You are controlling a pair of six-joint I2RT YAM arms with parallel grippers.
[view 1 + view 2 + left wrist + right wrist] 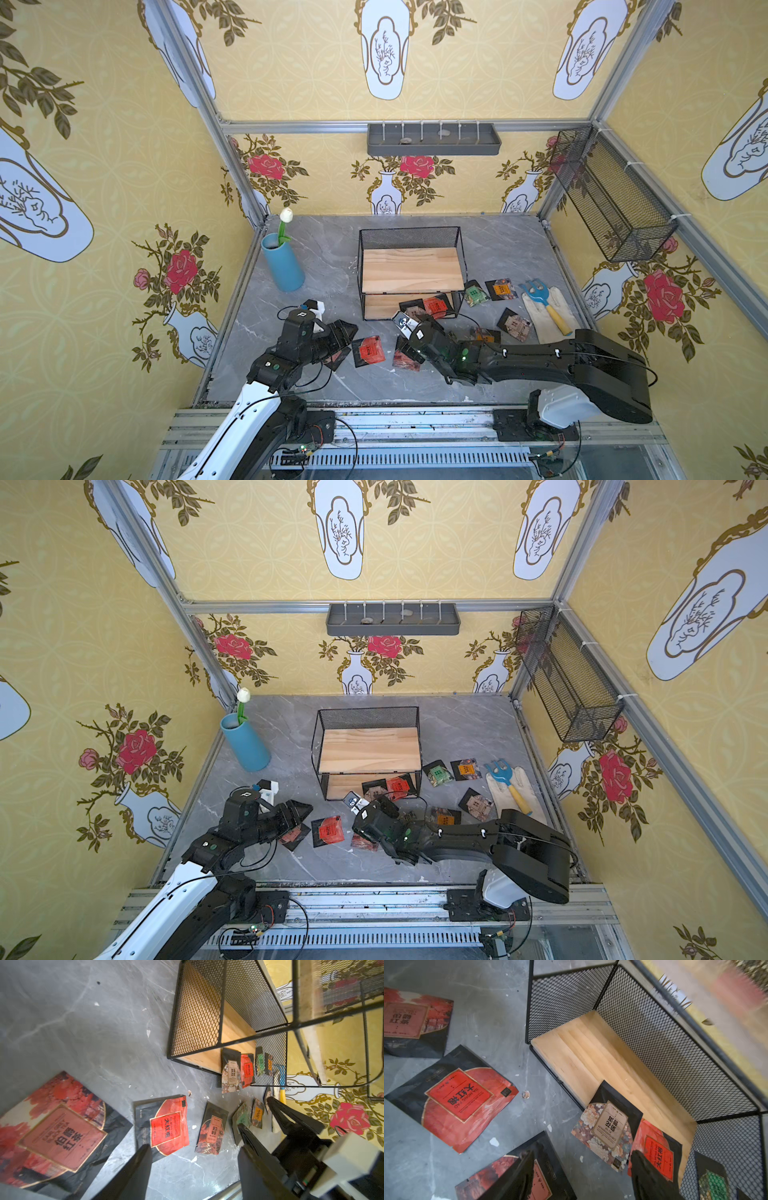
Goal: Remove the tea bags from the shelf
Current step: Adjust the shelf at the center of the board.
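At the left, a blue vase [282, 266] stands on the grey counter [332, 257]. Near it the left end effector [194, 1147] hangs low over the counter, fingers spread with nothing between them. A dark red tea bag [56, 1132] lies beside it, with a red tea bag [368, 350] just past that.

In the middle stands the shelf [409, 237]. A beige tea bag [606, 1134] sticks out over the front edge of its lower board, and a second red tea bag [656, 1153] lies beside it on that board. The right end effector [582, 1153] faces these two, likewise spread and empty.

Farther right, a green tea bag [476, 293], an orange tea bag [503, 289] and a brown tea bag [515, 324] lie on the counter. They are near a blue hand rake [534, 289] resting on a white glove [536, 320].
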